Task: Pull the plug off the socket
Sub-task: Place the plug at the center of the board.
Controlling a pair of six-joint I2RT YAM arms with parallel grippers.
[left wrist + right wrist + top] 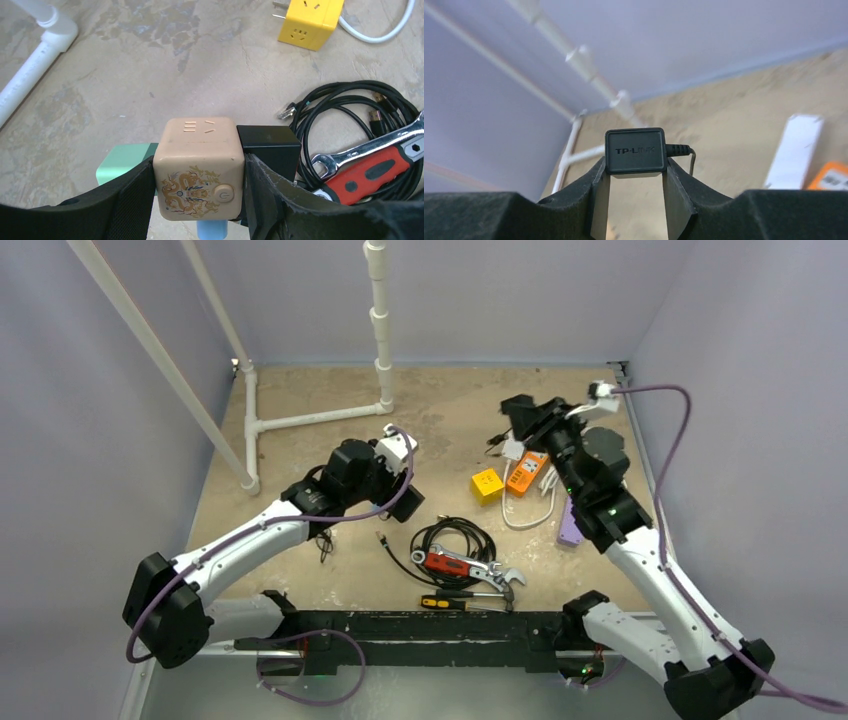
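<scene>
right wrist: right pincer [634,175] grips black plug [634,157]

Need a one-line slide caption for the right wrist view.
Right gripper clamps a black TP-LINK power adapter, cord trailing right, white pipe frame behind.

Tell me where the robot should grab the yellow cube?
Come from above and pinch two opposite flat side walls of the yellow cube. It sits flat on the table, and metal prongs stick out of one face, so skip that face.
</scene>
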